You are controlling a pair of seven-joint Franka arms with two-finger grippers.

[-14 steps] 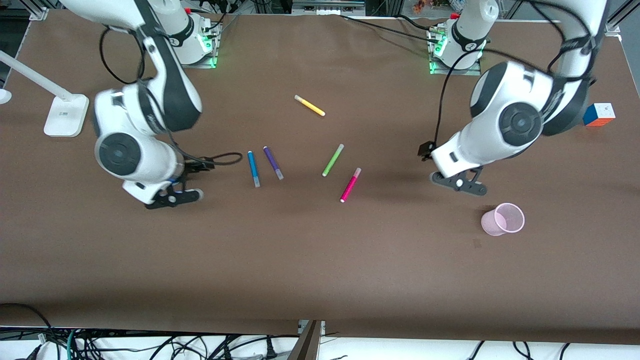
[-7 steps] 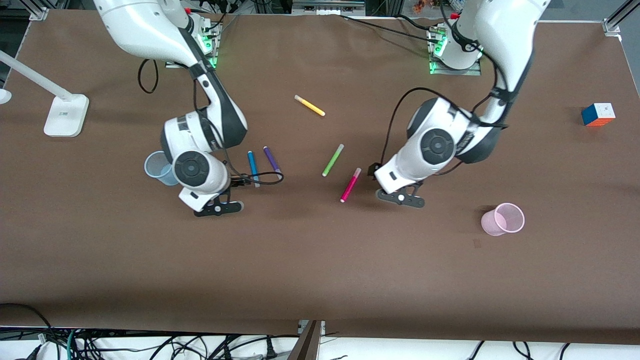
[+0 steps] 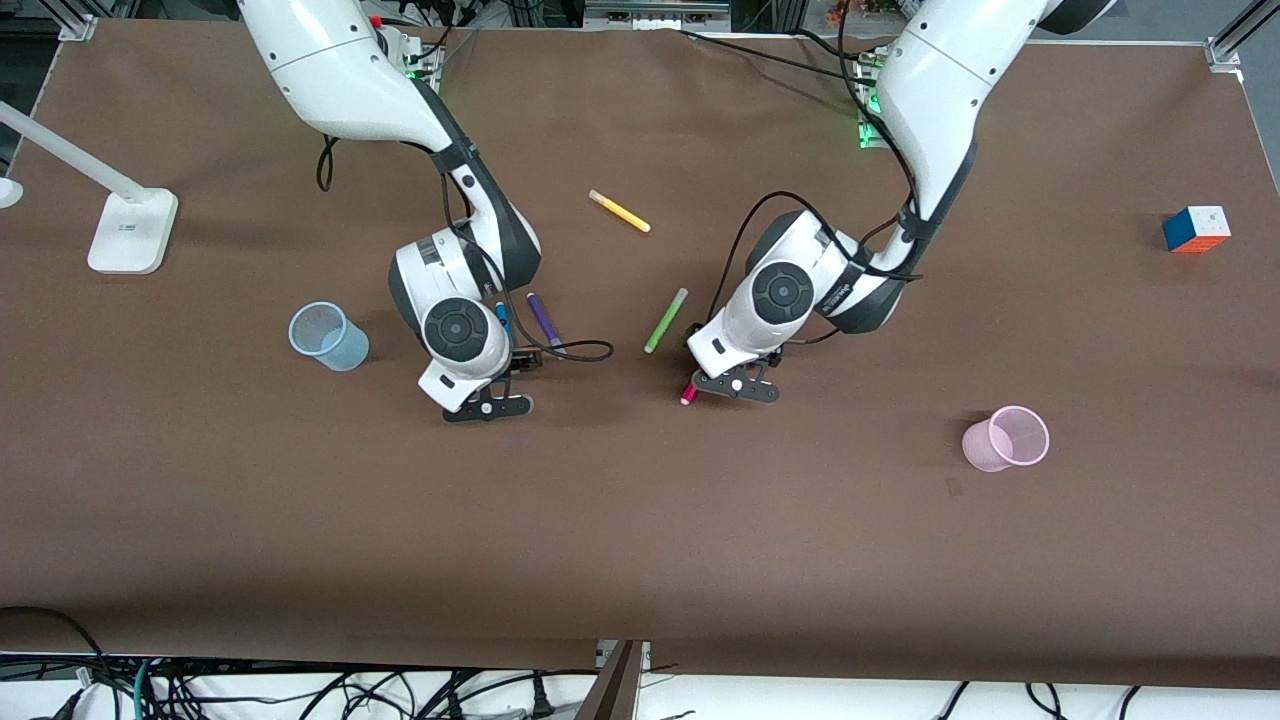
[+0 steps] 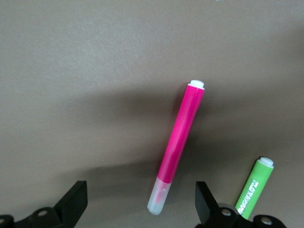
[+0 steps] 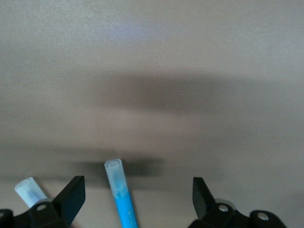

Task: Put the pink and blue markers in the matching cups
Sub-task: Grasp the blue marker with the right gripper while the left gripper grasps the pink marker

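Note:
The pink marker (image 4: 178, 147) lies flat on the brown table; its pale cap sits between the open fingers of my left gripper (image 4: 138, 204). In the front view my left gripper (image 3: 735, 375) hangs low over it and only the marker's end (image 3: 688, 396) shows. The blue marker (image 5: 121, 197) lies with its greyish cap between the open fingers of my right gripper (image 5: 136, 197). In the front view my right gripper (image 3: 500, 372) covers most of the blue marker (image 3: 501, 315). The pale blue cup (image 3: 328, 337) stands toward the right arm's end, and the pale pink cup (image 3: 1006, 438) toward the left arm's end.
A purple pen (image 3: 545, 322) lies right beside the blue marker, and its cap shows in the right wrist view (image 5: 28, 189). A lime-green pen (image 3: 665, 320) lies beside the pink marker (image 4: 254, 187). A yellow pen (image 3: 620, 211), a colour cube (image 3: 1196, 229) and a lamp base (image 3: 130, 230) lie farther off.
Both arms have swung in from the table's ends toward the middle. My right gripper is now over the blue marker, which uncovered the blue cup. My left gripper is over the pink marker.

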